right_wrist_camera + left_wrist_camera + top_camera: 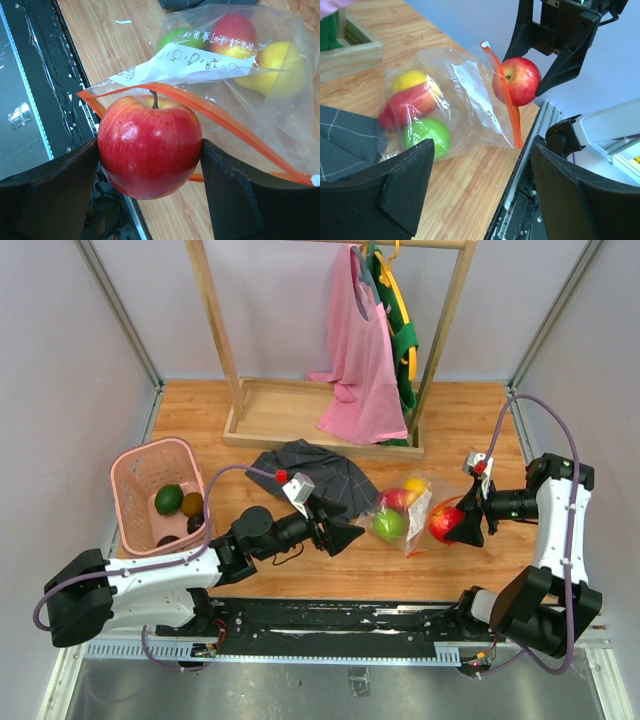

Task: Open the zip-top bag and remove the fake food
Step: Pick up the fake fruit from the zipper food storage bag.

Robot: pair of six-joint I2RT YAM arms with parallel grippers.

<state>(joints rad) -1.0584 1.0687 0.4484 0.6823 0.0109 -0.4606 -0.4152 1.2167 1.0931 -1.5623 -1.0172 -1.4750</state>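
Observation:
The zip-top bag (412, 508) lies on the wooden table, its orange-red zip strip (227, 119) gaping open toward the right. My right gripper (150, 150) is shut on a red apple (150, 147), holding it at the bag's mouth well above the table, also visible as the red apple (517, 81). Inside the bag lie a lime green fruit (426, 135), a red-yellow fruit (407, 105) and a yellow fruit (410, 80). My left gripper (482, 150) stands open and holds nothing, left of the bag and apart from it.
A pink basket (131, 475) at the left holds a dark green fruit (168, 499) and brownish ones. A grey checked cloth (310, 472) lies just behind the bag. A wooden clothes rack (330, 420) with hanging garments stands at the back.

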